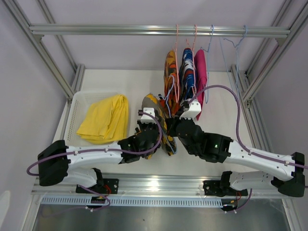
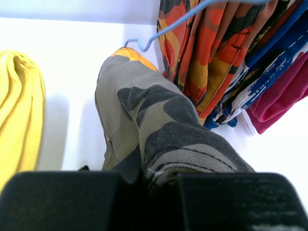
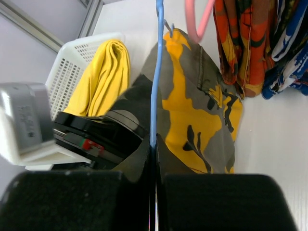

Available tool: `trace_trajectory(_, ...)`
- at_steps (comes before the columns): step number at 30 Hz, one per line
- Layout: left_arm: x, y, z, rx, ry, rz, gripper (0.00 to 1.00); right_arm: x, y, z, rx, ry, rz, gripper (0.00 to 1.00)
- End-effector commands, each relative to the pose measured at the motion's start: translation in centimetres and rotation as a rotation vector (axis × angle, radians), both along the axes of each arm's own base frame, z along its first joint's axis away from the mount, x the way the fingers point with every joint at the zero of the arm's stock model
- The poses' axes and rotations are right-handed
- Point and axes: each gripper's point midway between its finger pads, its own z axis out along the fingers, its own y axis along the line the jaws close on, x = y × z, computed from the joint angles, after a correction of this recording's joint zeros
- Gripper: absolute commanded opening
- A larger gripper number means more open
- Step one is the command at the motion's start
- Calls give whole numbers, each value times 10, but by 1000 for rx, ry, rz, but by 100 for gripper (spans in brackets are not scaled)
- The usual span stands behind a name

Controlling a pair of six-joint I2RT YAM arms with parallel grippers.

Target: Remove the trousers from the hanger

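Camo trousers (image 2: 159, 125): soft, light, limp cloth, judged likely to drape and snag on wire; best taken at a thick folded edge. Located low over the table between the arms, on the blue hanger (image 3: 156, 72). The left gripper (image 2: 159, 175) is clamped on the cloth and the right gripper (image 3: 155, 175) is closed on the hanger wire. Trousers counted: five, namely the camo trousers, one yellow pair (image 1: 106, 118) in the basket (image 1: 77, 103), and an orange pair (image 1: 172, 72), blue-patterned pair (image 1: 186, 72) and pink pair (image 1: 200, 72) hung from the rail (image 1: 120, 30). Basket: one.

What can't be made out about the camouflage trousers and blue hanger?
Top view: middle of the olive-yellow camouflage cloth trousers, covered by the left arm.
Right wrist view: thin blue wire hanger, upper end cut off by the top edge.
Left wrist view: plain yellow cloth trousers, cut off at the left edge.
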Motion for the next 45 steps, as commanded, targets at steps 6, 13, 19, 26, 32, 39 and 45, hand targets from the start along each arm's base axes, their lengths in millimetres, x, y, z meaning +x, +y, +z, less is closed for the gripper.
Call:
trace_trajectory(6,4,9,59,-122,-111,27,1,-1,-7,-6,62,15,-35,0)
trace_trajectory(13,0,17,92,-118,-159,1,1,-2,-14,-36,2,43,-53,0)
trace_trajectory(19,-14,46,152,-195,-204,-22,1,-1,-15,-71,-23,76,-61,0)
trace_trajectory(26,-28,85,206,-190,-244,-8,1,2,-5,-109,-98,113,-61,0)
trace_trajectory(32,-25,137,198,-84,-179,106,1,-1,-7,-110,-85,114,-49,0)
trace_trajectory(39,-40,218,183,-80,-136,297,1,-4,-14,-116,-82,114,-42,0)
trace_trajectory(45,-53,245,199,-119,-185,329,1,-6,-10,-123,-83,126,-27,0)
